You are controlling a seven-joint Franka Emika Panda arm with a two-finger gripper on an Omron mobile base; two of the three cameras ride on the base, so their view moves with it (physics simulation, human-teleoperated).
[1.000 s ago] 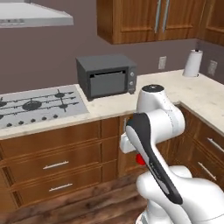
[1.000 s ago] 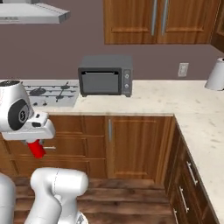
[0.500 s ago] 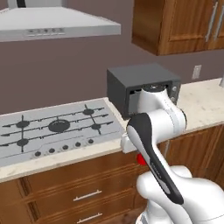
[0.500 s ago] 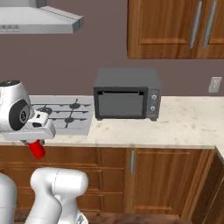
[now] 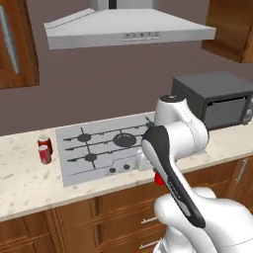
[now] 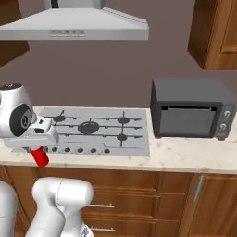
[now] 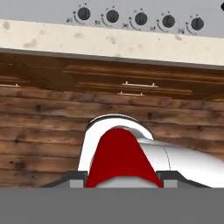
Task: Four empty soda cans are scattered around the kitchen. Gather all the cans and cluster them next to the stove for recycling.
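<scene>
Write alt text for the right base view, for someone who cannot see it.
A white robot arm's gripper holds a red soda can at the counter edge, in front of a silver stove. A dark toaster oven sits on the counter to the right, and a grey range hood hangs above.

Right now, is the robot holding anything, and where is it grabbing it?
Yes, the gripper holds a red soda can. Its jaws clamp the can's upper part, and the rest hangs below, in front of the counter edge.

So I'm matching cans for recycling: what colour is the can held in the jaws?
Red. The can shows best in the right base view.
</scene>
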